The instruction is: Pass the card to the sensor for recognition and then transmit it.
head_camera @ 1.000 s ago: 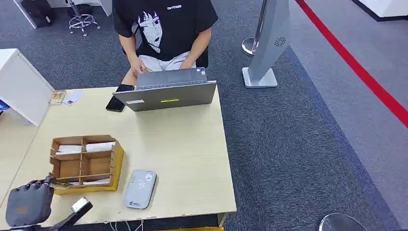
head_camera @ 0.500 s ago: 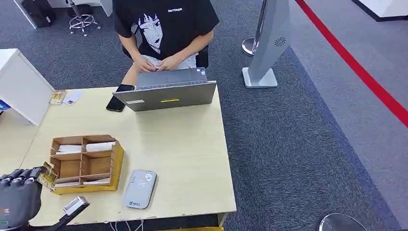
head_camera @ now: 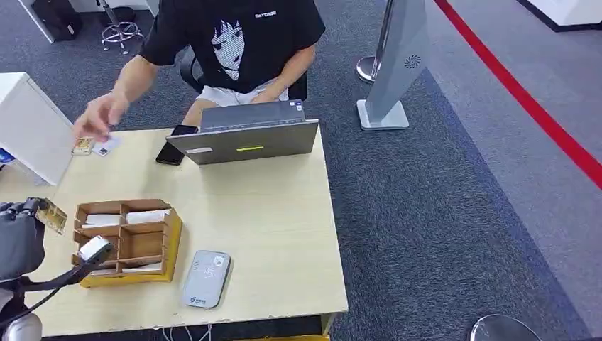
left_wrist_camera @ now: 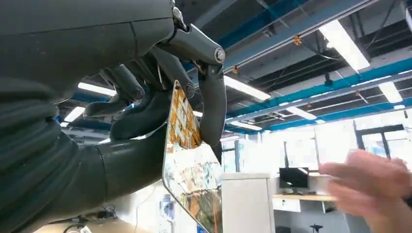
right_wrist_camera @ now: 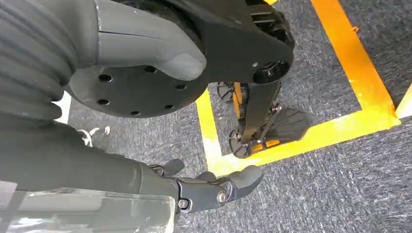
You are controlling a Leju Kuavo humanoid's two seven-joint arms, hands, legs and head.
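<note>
My left hand is raised at the table's left edge, beside the wooden box. It pinches a patterned yellow card between thumb and fingers. The left wrist view has the card upright in that grip, with a person's blurred hand beyond it. The grey card sensor lies flat near the table's front edge, right of the box and well clear of the card. My right hand hangs over the carpet floor, its fingers holding nothing.
A person sits behind an open laptop at the far edge and stretches a hand toward small cards at the far left corner. A black phone lies beside the laptop. The box holds white cards. A white cabinet stands left.
My left hand has risen from the table's front corner to beside the box, carrying the card. The person's hand has left the laptop and reached to the far left corner.
</note>
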